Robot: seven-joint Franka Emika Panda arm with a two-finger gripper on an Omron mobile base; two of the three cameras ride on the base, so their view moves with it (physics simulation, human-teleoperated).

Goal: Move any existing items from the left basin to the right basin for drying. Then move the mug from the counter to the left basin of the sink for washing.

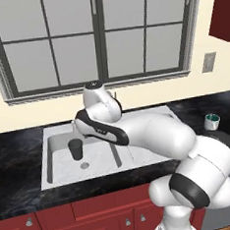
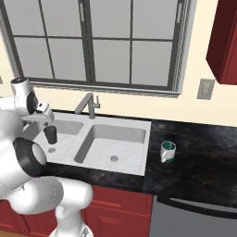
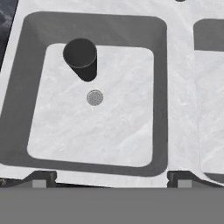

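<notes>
gripper [image 3: 108,178] wide open and empty above the left basin [image 3: 131,131]; off-centre descent could tip the upright tumbler [image 3: 81,58] beside the drain [image 3: 95,97].

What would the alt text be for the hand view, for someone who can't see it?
Looking straight down into the left basin of a light-grey sink, a dark grey tumbler stands upright near the far wall, just beyond the round drain. The open gripper hovers above, touching nothing; the right basin shows at the edge.
</notes>
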